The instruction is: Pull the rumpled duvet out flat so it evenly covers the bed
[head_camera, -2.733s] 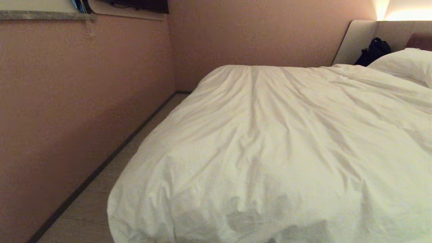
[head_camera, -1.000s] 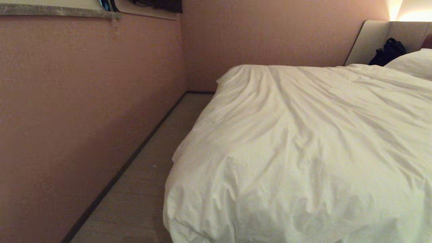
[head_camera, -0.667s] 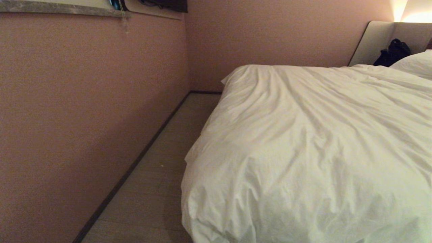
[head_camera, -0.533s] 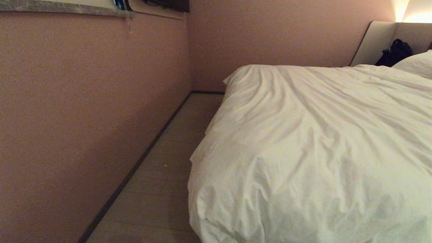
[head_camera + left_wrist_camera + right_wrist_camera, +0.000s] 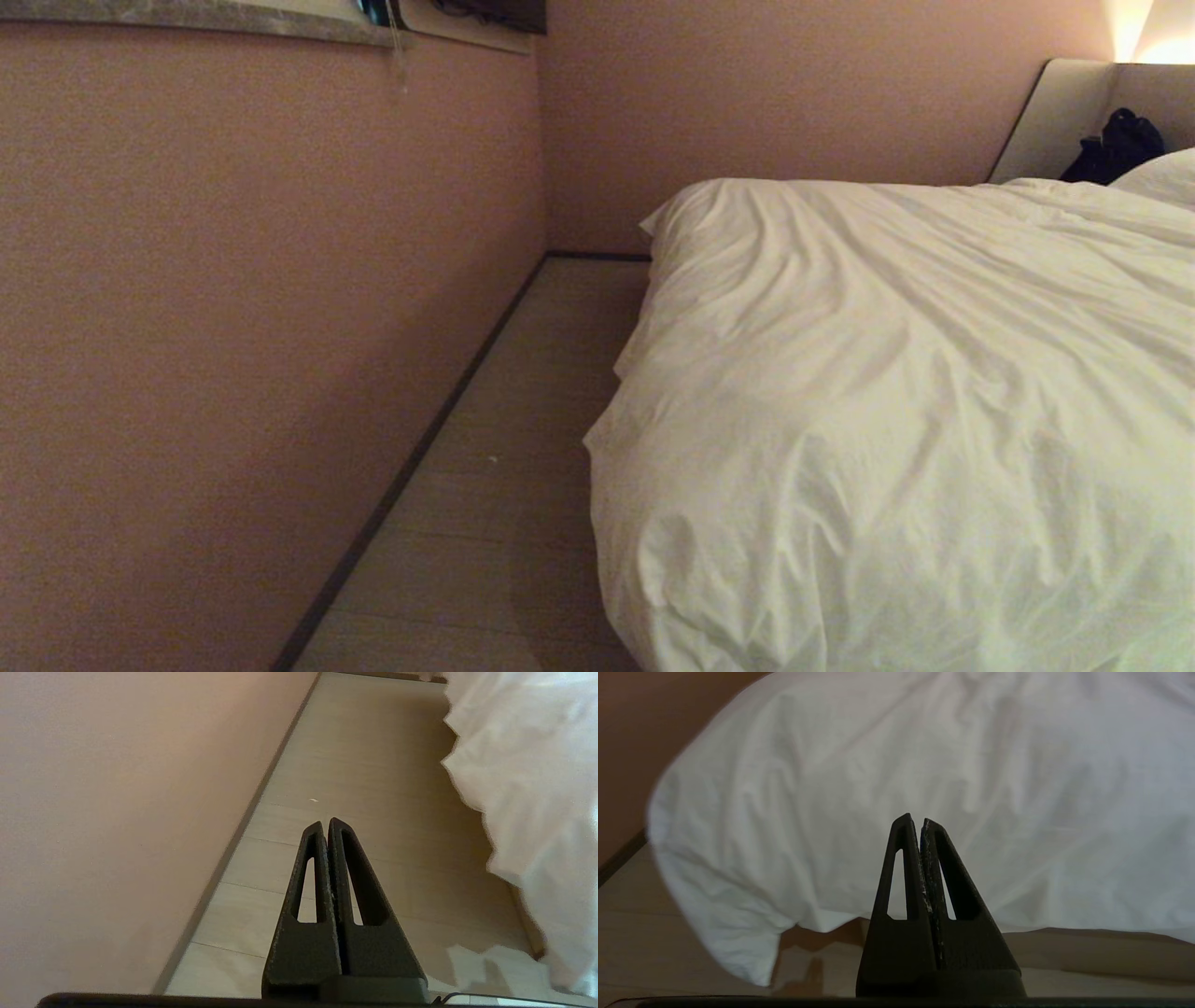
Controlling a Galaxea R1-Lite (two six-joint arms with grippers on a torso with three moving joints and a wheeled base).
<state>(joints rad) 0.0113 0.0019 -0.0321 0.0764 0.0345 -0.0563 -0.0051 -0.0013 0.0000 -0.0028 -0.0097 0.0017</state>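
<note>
Both claws are clenched with nothing between the fingers. On my left wrist feed the left gripper shows two black, grainy, wedge-shaped fingers pressed together, each with a long slot cut through it, pointing over bare floor. On my right wrist feed the right gripper looks the same, two slotted black fingers closed tight, aimed at the hanging edge of the duvet; I see no contact with the cloth. Neither arm shows in my head feed.

In the head feed the duvet fills the right half of the frame. It is one thick, puffy white quilt in a creased cotton cover, with long folds running from the far corner toward the lower right. It lies over the bed, of which I see only the padded beige headboard panel at upper right, and its near corner droops down at lower centre toward the floor. One white pillow peeks in at the right edge, and one black bag, soft and lumpy, sits against the headboard beside it.

A strip of pale plank floor runs up the middle of the frame, between the duvet and a matte pinkish wall that takes the left half. A dark skirting line edges the wall.
</note>
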